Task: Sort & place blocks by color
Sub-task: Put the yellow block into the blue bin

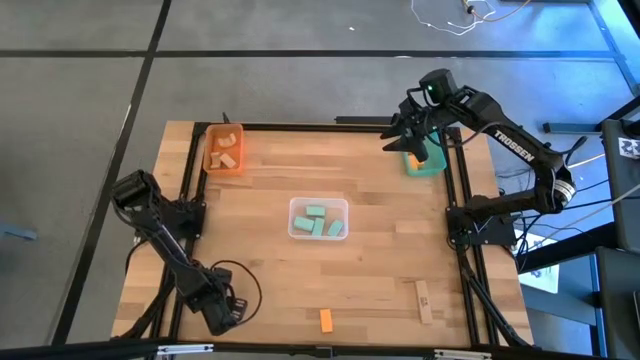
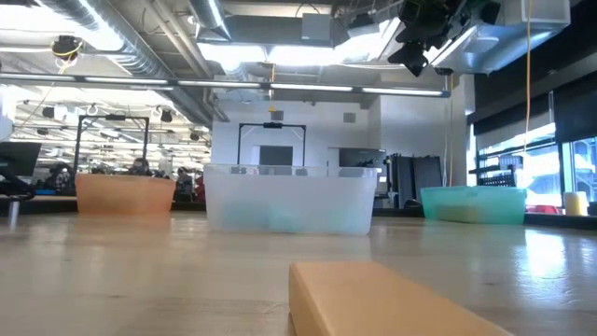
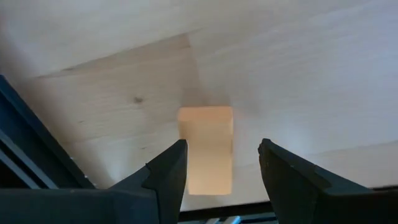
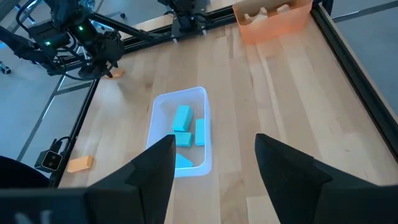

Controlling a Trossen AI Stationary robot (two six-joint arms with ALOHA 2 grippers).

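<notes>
Sorting is well advanced. Mint blocks (image 1: 318, 220) lie in the clear tray (image 1: 296, 207) mid-tabletop; tan blocks (image 1: 226, 150) sit in the orange tray (image 1: 209, 162). Left out, by judgement: an orange block (image 1: 326, 320) and a tan block (image 1: 423, 301) near the front edge. The right hand (image 1: 409, 143) hangs spread and empty over the teal tray (image 1: 430, 166). The left hand (image 3: 221, 165), fingers apart, frames a pale block (image 3: 206, 148) on the tabletop (image 1: 380, 250) without touching it. The surface is light wood; beyond is a lit workshop.
</notes>
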